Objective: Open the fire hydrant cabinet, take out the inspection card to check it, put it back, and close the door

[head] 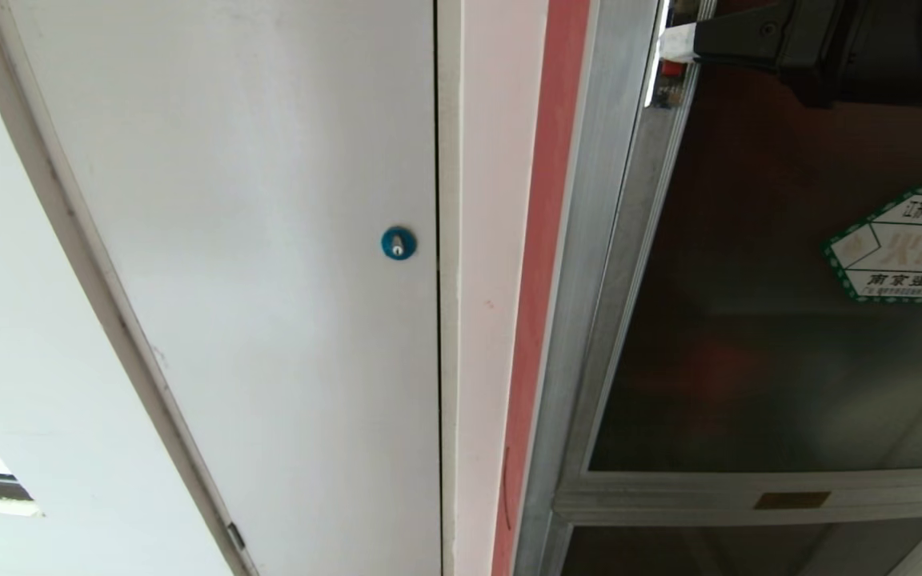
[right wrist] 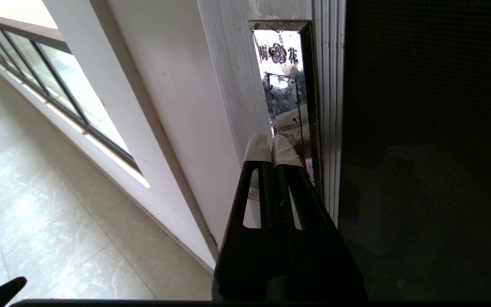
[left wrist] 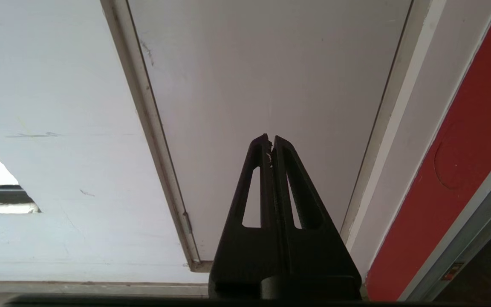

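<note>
brushed silver metal frame (head: pixel 589 264), glossy dark tinted glass door (head: pixel 749 320)

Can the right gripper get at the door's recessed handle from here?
Probably yes. The right gripper, shut, sits right at the shiny recessed handle in the door frame's edge, with nothing between them. The door looks not yet opened. The left gripper is parked by the white panel door.
</note>
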